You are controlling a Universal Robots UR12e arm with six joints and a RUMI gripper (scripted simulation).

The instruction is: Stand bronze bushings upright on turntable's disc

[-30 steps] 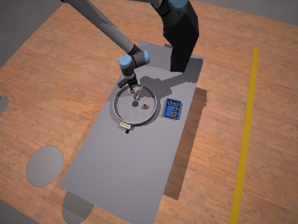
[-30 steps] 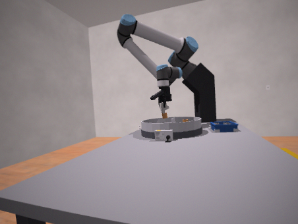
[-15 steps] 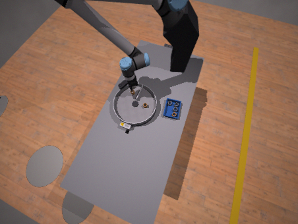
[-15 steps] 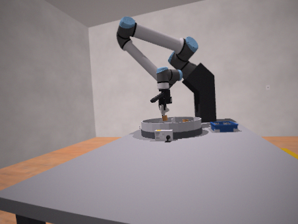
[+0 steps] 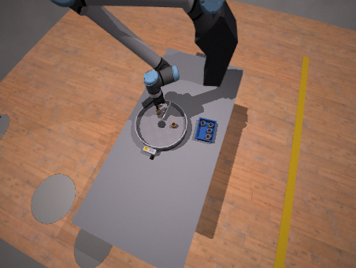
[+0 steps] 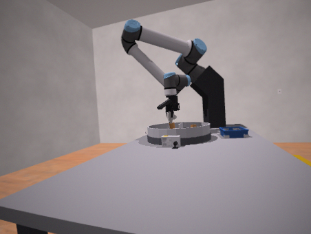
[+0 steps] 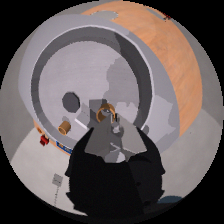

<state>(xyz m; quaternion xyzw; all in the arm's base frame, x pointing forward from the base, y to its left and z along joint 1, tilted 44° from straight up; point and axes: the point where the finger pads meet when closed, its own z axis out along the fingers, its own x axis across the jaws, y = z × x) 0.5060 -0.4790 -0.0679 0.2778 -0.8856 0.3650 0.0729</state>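
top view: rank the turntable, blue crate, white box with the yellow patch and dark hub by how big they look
1. turntable
2. blue crate
3. white box
4. dark hub

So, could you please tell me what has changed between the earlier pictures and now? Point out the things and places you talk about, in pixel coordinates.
The gripper (image 5: 158,109) (image 6: 170,122) (image 7: 114,113) has moved down, lowering the held bronze bushing (image 5: 158,112) (image 6: 172,126) (image 7: 99,114) toward the turntable (image 5: 184,124) (image 6: 179,132) (image 7: 75,65). Nothing was newly gripped or released. The other bronze bushing (image 5: 173,123) (image 6: 193,126) (image 7: 64,128) and the blue crate (image 5: 197,132) (image 6: 234,135) (image 7: 64,146) stayed put.
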